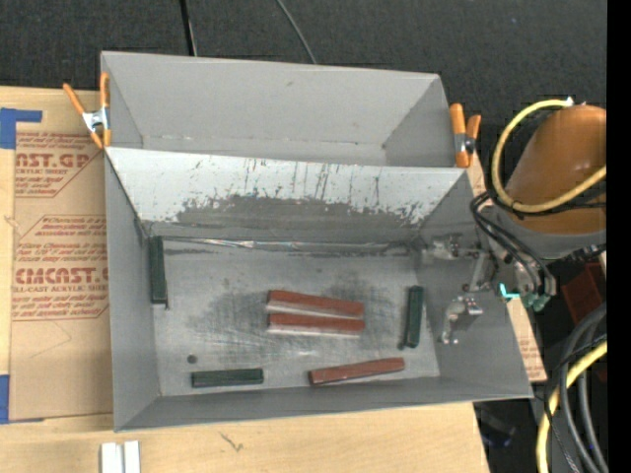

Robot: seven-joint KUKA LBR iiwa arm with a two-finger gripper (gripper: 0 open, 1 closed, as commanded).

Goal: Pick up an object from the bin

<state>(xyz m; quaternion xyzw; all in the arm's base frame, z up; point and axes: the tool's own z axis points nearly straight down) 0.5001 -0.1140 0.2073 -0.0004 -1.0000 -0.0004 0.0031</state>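
Grey bin floor [246,264] lies mostly bare; end effector [458,313] hangs by right wall [483,363] beside green bar [411,317]; its opening unclear.

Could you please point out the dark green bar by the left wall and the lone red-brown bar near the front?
dark green bar by the left wall [156,270]: camera view, middle of its length.
lone red-brown bar [357,371]: camera view, middle of its top face.

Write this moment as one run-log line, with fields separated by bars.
pincer: right side of bin | nearest: dark green bar, apart | held: nothing seen
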